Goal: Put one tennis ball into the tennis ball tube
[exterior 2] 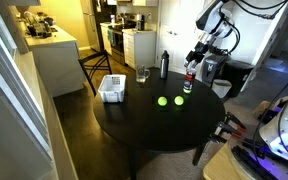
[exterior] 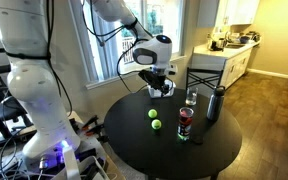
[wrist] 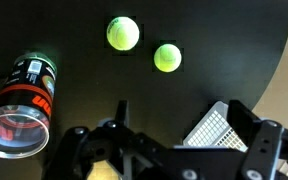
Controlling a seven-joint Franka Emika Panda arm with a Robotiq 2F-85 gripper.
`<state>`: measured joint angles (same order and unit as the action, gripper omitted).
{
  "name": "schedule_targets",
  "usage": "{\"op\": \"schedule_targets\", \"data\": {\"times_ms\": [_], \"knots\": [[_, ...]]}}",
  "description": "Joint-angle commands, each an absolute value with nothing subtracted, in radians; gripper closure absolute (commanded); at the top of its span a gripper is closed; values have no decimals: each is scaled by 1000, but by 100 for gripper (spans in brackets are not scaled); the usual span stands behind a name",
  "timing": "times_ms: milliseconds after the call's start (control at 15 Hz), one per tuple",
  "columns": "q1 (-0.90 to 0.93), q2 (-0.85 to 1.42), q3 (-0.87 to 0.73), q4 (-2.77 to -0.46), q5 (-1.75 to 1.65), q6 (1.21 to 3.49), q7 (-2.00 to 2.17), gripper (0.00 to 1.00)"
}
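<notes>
Two yellow-green tennis balls lie close together near the middle of the round black table [exterior: 134, 140]. They show in both exterior views [exterior: 152, 113] [exterior: 156, 125] [exterior 2: 162, 101] [exterior 2: 179, 99] and in the wrist view [wrist: 123, 33] [wrist: 167, 58]. The tennis ball tube [exterior: 185, 122] [exterior 2: 188, 83] [wrist: 26, 103] stands upright beside them, clear with a dark red band and an open top. My gripper [exterior: 156, 90] [exterior 2: 195, 58] [wrist: 182, 135] hangs well above the table, apart from balls and tube. Its fingers are spread and hold nothing.
A clear glass [exterior: 192, 97] [exterior 2: 143, 74] and a tall dark bottle [exterior: 215, 103] [exterior 2: 164, 65] stand near the table's rim. A white mesh basket [exterior 2: 111, 88] [wrist: 216, 128] sits at another edge. A chair [exterior: 206, 72] stands behind the table.
</notes>
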<state>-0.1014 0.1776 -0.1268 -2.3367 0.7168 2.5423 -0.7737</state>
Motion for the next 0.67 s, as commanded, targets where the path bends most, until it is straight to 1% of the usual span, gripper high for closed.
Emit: {"op": "schedule_targets", "data": {"times_ms": [0, 600], "knots": [[-134, 177, -95, -2336, 706, 2544, -766, 0], [-134, 192, -88, -2333, 710, 2562, -772, 0]]}}
